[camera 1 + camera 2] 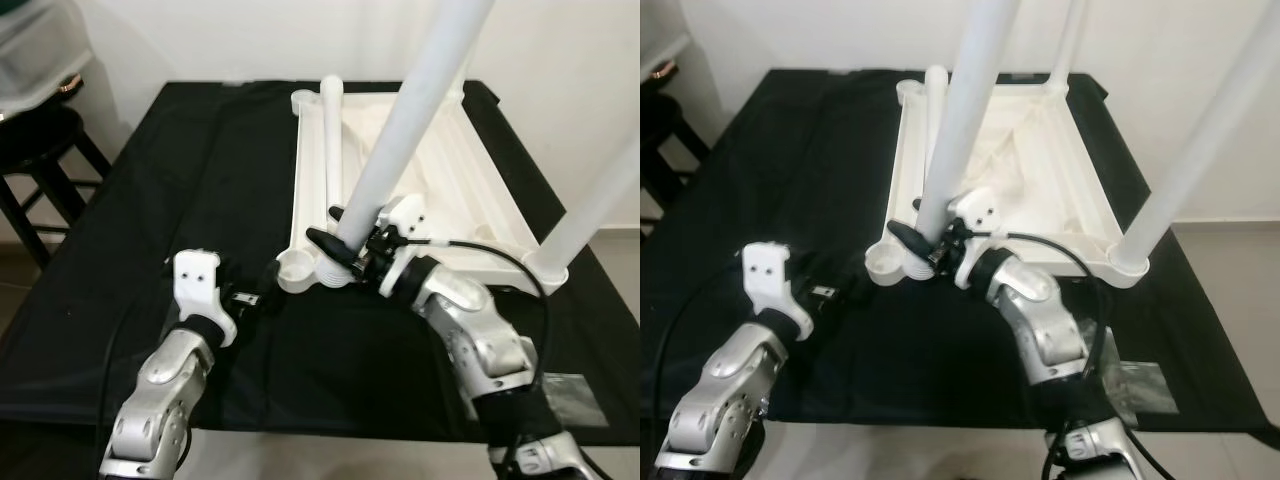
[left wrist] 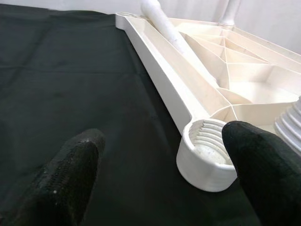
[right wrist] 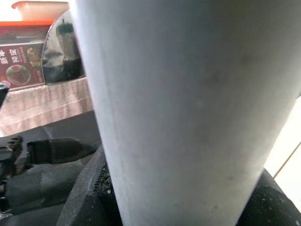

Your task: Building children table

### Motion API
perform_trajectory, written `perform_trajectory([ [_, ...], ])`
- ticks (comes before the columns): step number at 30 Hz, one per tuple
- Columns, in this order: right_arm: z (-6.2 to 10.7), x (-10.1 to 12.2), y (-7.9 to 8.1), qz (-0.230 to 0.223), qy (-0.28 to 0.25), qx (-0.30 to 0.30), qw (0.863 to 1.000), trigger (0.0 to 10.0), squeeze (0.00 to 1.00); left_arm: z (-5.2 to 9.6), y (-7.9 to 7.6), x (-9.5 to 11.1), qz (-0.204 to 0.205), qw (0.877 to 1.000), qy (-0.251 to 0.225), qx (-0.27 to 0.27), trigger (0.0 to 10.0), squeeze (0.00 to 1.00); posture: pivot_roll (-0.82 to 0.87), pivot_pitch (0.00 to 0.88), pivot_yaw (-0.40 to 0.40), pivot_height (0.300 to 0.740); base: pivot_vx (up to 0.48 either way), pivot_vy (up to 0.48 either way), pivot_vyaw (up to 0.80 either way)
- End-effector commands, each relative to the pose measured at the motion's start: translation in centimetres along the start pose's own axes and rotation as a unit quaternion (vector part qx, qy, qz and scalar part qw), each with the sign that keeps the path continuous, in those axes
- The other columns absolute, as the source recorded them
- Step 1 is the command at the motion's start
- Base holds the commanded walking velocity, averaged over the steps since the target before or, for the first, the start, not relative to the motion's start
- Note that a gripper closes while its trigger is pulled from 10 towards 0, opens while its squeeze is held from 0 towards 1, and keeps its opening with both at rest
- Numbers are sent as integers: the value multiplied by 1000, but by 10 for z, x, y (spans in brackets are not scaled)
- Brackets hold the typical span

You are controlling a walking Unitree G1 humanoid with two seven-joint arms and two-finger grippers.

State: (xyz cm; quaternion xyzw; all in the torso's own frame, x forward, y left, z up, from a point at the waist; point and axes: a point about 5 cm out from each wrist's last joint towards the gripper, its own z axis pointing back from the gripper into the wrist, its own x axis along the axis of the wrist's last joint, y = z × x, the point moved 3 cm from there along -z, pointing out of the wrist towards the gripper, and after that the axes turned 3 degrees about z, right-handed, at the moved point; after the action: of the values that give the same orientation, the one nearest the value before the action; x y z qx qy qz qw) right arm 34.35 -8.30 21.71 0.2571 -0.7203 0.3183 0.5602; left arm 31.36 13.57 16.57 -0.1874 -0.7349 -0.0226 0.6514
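Left eye view showed the right gripper (image 1: 345, 240) clamped on 1 white table leg (image 1: 400, 130) beside the empty threaded socket (image 1: 297, 268) of the upturned tabletop (image 1: 480, 190), the left gripper (image 1: 262, 298) open nearby, so I judged keeping that leg plumb mattered before threading.

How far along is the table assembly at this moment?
Done: two legs stand in the right-hand corners of the upturned tabletop. In hand: the right gripper holds a third leg near the empty socket. Left: a fourth leg lies loose.
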Motion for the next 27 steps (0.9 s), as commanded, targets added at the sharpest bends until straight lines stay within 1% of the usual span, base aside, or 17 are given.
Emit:
perform_trajectory([
  [1,1,1,4,-2,-4,-2,1000,10000,0,6,9,-6,-3,1000,19,10,10000,0,-14,150,45,740,0,0,0],
  [4,2,1,5,-12,-5,2,1000,10000,0,7,10,-6,-5,1000,18,9,10000,0,-9,146,47,740,0,0,0],
  [6,3,2,8,-10,-9,11,1000,10000,0,7,10,-6,-6,1000,18,7,10000,0,-4,141,47,740,0,0,800],
  [7,3,3,10,-6,-10,19,1000,10000,0,8,10,-6,-6,1000,19,6,10000,0,0,136,53,740,0,0,706],
  [8,3,3,13,8,-7,28,1000,10000,0,8,10,-7,-6,1000,19,5,10000,0,4,133,58,740,240,0,0],
  [10,3,2,15,17,-4,32,999,10000,0,7,10,-7,-7,1000,20,4,10000,0,6,132,60,740,240,0,0],
  [13,3,3,17,23,-4,37,999,10000,0,6,7,-7,-9,1000,21,-4,10000,0,13,129,62,740,246,0,800],
  [14,3,3,17,23,-4,37,999,10000,0,6,7,-7,-9,1000,21,-4,10000,0,13,129,62,740,251,0,800],
  [15,3,0,19,7,4,49,999,10000,0,6,7,-7,-10,1000,22,-5,10000,0,13,129,62,740,251,0,0],
  [16,4,0,22,7,6,62,998,10000,0,6,6,-7,-10,1000,22,-7,10000,0,15,130,63,740,251,0,800],
  [20,5,-1,26,19,10,74,997,10000,0,6,5,-7,-10,1000,22,-9,10000,0,15,133,63,740,255,0,0],
  [21,6,-4,25,32,18,72,997,10000,0,6,5,-7,-11,1000,23,-10,10000,0,14,135,65,740,251,0,0],
  [22,7,-4,26,37,22,79,996,10000,0,6,5,-7,-10,1000,23,-11,10000,0,17,137,65,740,251,0,0],
  [27,10,-3,26,36,22,94,995,10000,0,6,4,-7,-10,1000,23,-13,10000,0,18,139,64,740,251,0,0],
])
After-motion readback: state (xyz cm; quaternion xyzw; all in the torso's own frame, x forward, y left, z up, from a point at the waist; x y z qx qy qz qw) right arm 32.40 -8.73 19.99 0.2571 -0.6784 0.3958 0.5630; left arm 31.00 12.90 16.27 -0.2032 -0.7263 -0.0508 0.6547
